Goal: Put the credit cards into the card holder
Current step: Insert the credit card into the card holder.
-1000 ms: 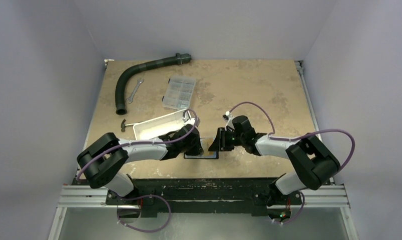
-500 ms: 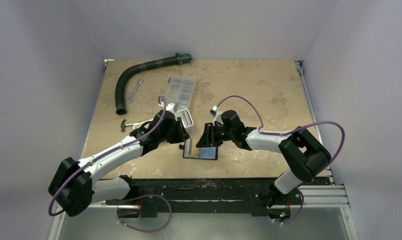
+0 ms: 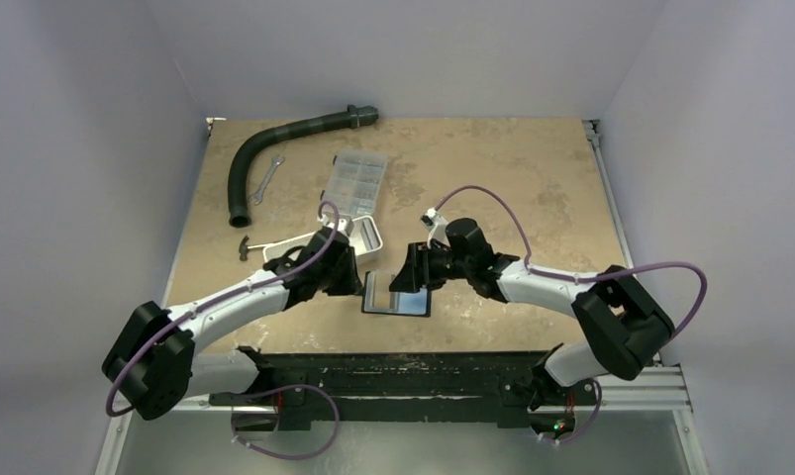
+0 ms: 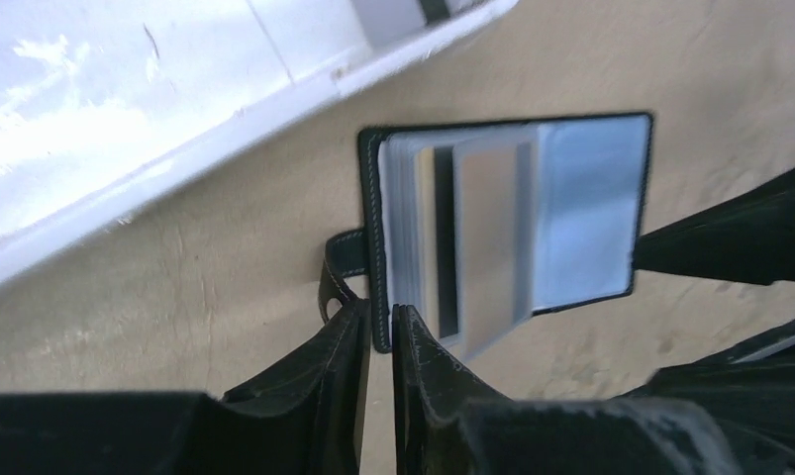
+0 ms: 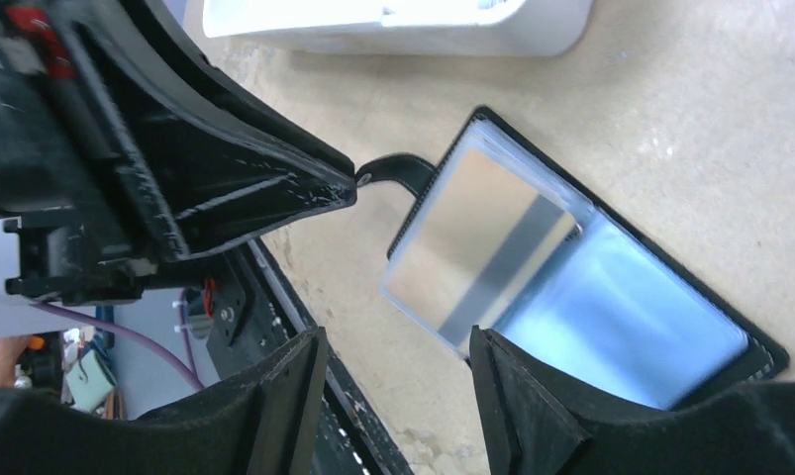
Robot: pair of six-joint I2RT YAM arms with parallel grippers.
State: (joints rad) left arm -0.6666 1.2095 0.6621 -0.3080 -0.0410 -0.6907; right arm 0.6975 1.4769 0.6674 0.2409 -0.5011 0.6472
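Note:
The black card holder point(image 3: 423, 305) lies open on the table between my two grippers, its bluish inside point(image 4: 591, 193) facing up. A silvery credit card point(image 4: 487, 237) with a dark stripe sits partly in the holder's left half and sticks out over its near edge point(image 5: 482, 257). My left gripper point(image 4: 381, 319) is at the holder's left edge beside the strap point(image 4: 336, 272). Its jaws are only a narrow slit apart, with table showing through. My right gripper point(image 5: 395, 336) stands partly open over the holder, holding nothing, and one fingertip point(image 5: 477, 346) is by the card's near corner.
A white tray point(image 3: 304, 249) lies just behind and left of the holder. Further back are a clear compartment box point(image 3: 354, 183), a curved black hose point(image 3: 264, 148), a wrench point(image 3: 265, 180) and a small hammer point(image 3: 249, 244). The table's near edge is close below the holder.
My right gripper's jaws have spread wider and it has shifted a little left over the holder. My left gripper lifted off toward the tray, then came back to the holder's left edge, slightly parted.

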